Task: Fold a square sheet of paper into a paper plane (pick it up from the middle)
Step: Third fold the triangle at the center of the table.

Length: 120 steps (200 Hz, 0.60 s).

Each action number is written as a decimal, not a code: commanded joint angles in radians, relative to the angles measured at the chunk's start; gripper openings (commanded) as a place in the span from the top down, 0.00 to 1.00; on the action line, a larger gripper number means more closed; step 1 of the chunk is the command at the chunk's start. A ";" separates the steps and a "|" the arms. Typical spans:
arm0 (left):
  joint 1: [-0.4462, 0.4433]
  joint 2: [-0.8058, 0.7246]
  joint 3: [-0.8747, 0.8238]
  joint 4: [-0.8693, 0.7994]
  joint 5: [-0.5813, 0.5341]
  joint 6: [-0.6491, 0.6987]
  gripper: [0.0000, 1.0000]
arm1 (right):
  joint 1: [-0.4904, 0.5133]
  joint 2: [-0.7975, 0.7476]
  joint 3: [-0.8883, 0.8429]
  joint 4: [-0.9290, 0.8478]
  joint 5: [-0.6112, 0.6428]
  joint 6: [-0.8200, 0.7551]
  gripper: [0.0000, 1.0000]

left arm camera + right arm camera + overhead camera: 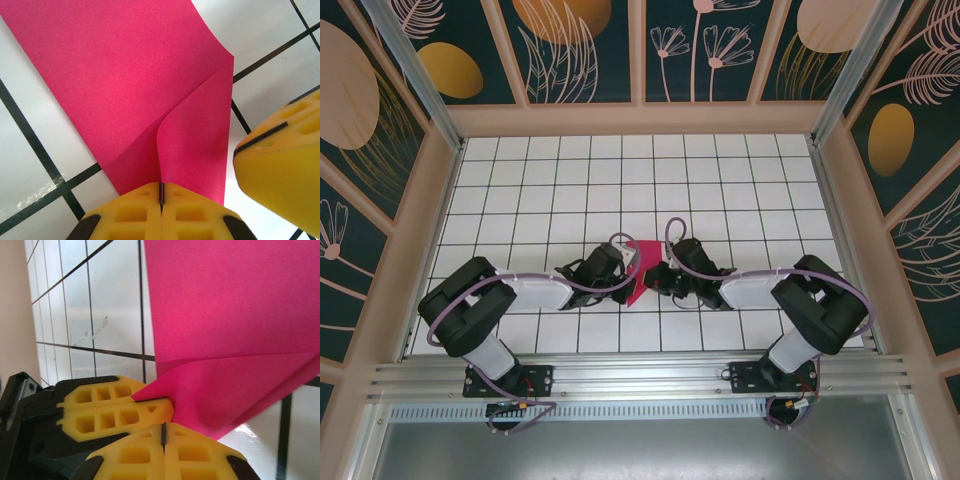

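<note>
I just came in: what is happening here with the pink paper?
A pink sheet of paper is being folded at the middle of the white grid table. One corner is folded over as a flap. The left gripper has its jaws shut on the fold. The right gripper is shut too, at the paper's edge; whether it pinches the paper is unclear.

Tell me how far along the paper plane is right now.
Early stage. Done: the square sheet of paper carries one flap turned over, curved and not pressed flat. In hand: the left gripper looks shut on that flap's edge, and the right gripper is shut close beside it. Left: no narrow dart shape or centre crease shows, so most of the folding remains.
</note>
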 commanded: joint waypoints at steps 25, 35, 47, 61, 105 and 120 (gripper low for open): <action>0.008 0.009 0.012 -0.015 0.014 0.015 1.00 | 0.009 -0.033 -0.030 0.041 0.052 0.040 1.00; 0.008 0.011 0.015 -0.020 0.013 0.018 1.00 | 0.011 -0.032 -0.031 0.045 0.051 0.042 1.00; 0.009 0.014 0.018 -0.020 0.013 0.020 1.00 | 0.011 -0.032 -0.032 0.045 0.052 0.046 1.00; 0.009 0.016 0.020 -0.020 0.013 0.022 1.00 | 0.012 -0.039 -0.036 0.045 0.055 0.050 1.00; 0.009 0.029 0.025 -0.017 0.016 0.020 1.00 | 0.011 -0.045 -0.053 0.072 0.055 0.072 1.00; 0.009 0.034 0.029 -0.016 0.021 0.021 1.00 | 0.012 -0.036 -0.048 0.084 0.047 0.075 1.00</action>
